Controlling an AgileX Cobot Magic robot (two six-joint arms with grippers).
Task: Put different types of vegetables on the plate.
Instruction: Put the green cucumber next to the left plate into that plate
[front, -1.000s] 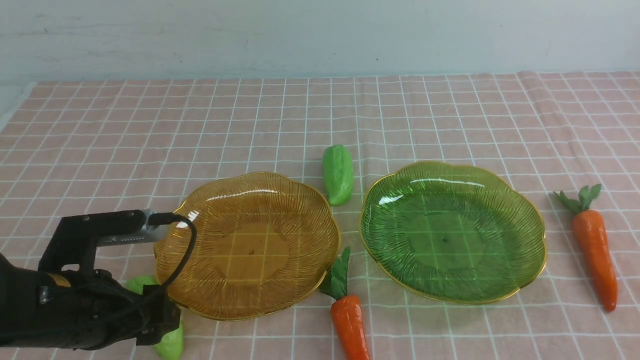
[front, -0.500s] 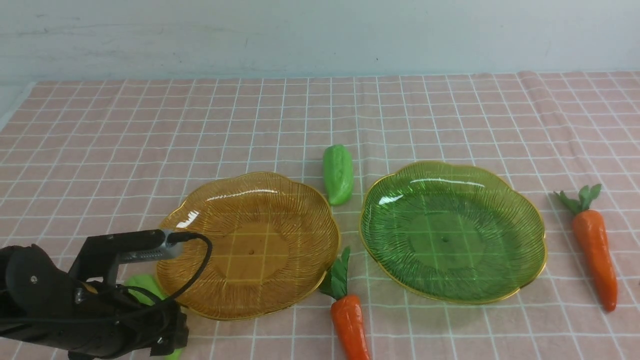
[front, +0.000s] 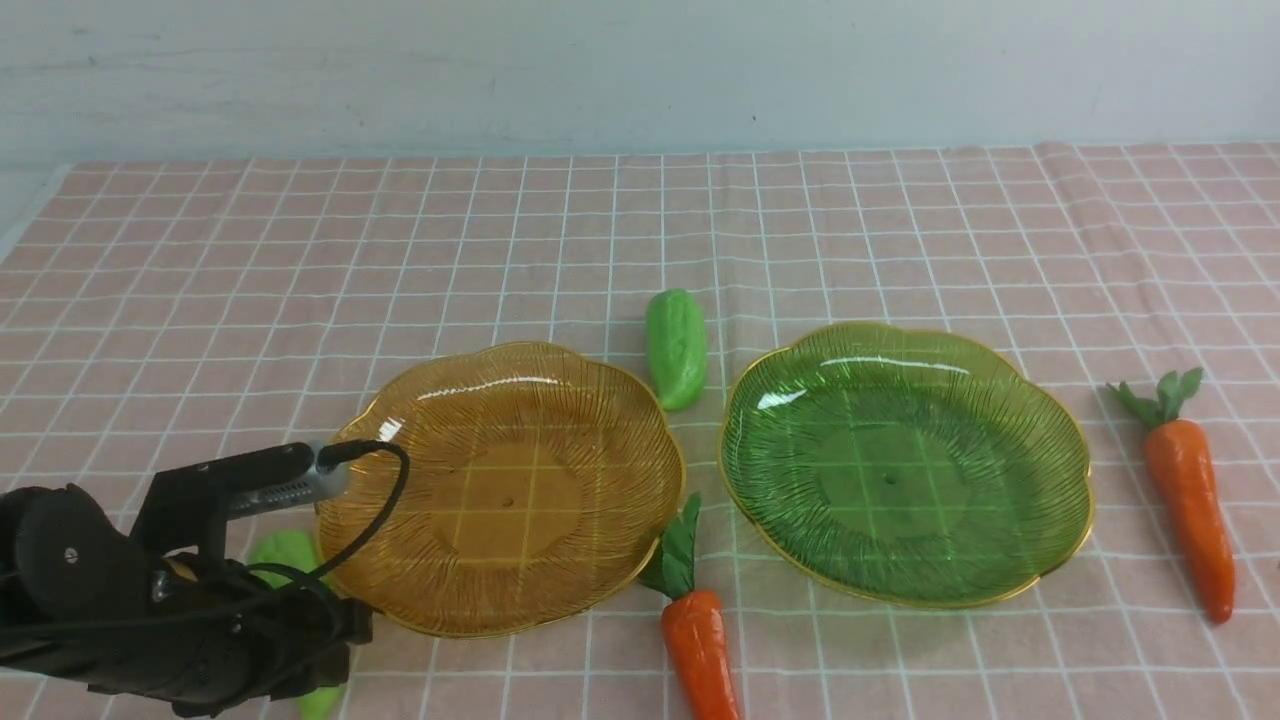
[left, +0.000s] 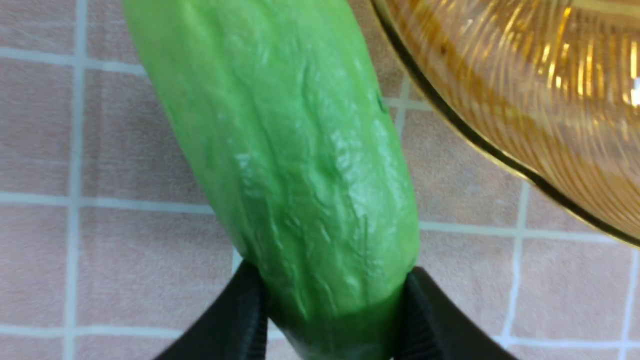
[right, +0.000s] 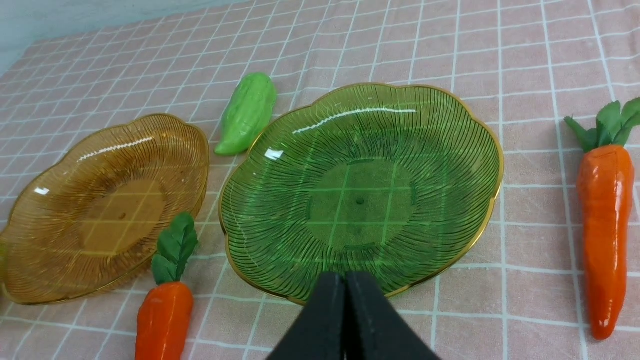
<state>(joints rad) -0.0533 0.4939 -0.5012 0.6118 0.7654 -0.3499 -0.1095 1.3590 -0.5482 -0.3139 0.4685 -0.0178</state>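
My left gripper (front: 300, 640) is shut on a light-green gourd (left: 285, 165), just off the near left rim of the amber plate (front: 440, 400); the gourd's ends show past the arm (front: 285, 548). A second gourd (front: 676, 347) lies between the amber plate and the green plate (front: 1040, 420). One carrot (front: 700, 655) lies near the front between the plates, another carrot (front: 1190, 505) to the right of the green plate. My right gripper (right: 345, 287) is shut and empty, held high, short of the green plate's near rim (right: 280, 292); it is out of the front view.
A pink checked cloth (front: 640, 230) covers the table, with a pale wall behind. In the right wrist view the amber plate (right: 30, 250), far gourd (right: 247, 112) and both carrots (right: 165, 315) (right: 605, 230) show.
My left arm dropped onto the near gourd, then shut its gripper. The amber plate shifted slightly right. The other vegetables and the green plate have not moved.
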